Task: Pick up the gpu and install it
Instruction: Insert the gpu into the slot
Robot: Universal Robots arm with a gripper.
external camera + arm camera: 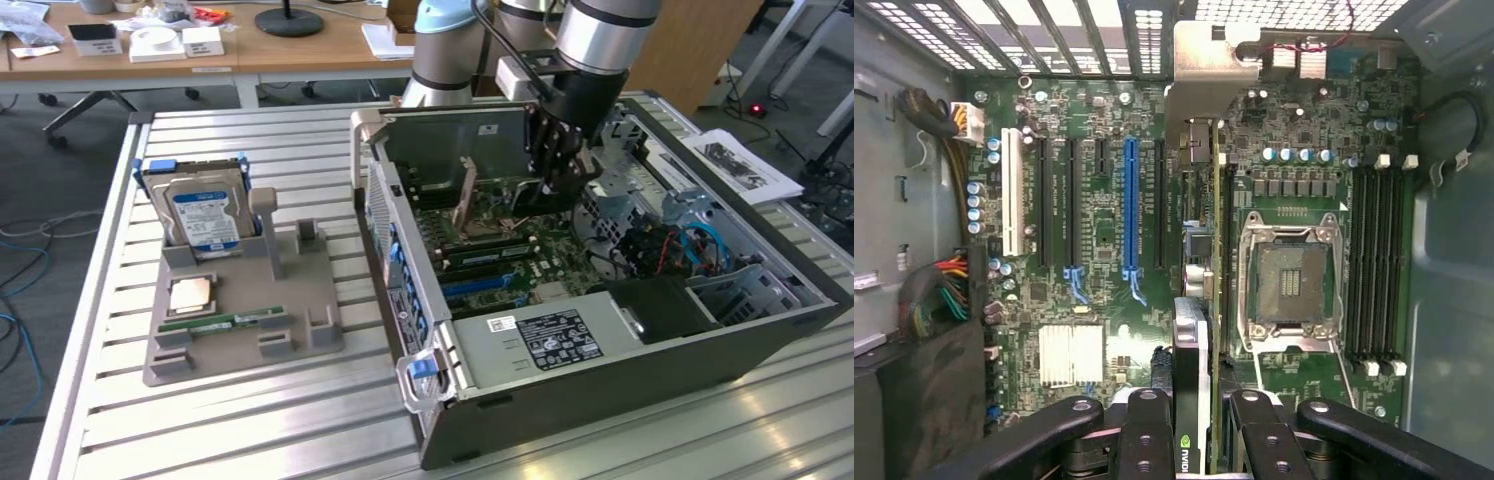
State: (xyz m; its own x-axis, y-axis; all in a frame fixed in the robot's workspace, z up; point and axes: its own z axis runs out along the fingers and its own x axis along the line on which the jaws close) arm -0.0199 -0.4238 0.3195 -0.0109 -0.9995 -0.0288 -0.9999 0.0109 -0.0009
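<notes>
Open case [641,370] lies on its side on the slatted table [267,150], toward the edge at the exterior view's right, motherboard [1104,130] facing up.

Arm reaches down into the case. Gripper [558,190] hangs over the board away from the case's rear wall.

Wrist view: gpu [1191,380] stands on edge between the two dark fingers [1144,420], one finger pressed to each face. Gripper is clamped on the gpu.

The card runs over the strip of board between the blue slot [1133,200] and the CPU socket [1291,285], parallel to the slot. Blue slot is bare along its length, and the black slots beside it are bare too. Cannot tell whether the card's lower edge touches the board.

Memory slots on the socket's far side are unfilled.

Grey holder [240,300] sits near the table's edge at the exterior view's left, well apart from the case. In it: hard drive [204,215] upright at the back, a CPU [191,293] lying flat, and a memory stick [227,322] lying flat just in front of the CPU.
</notes>
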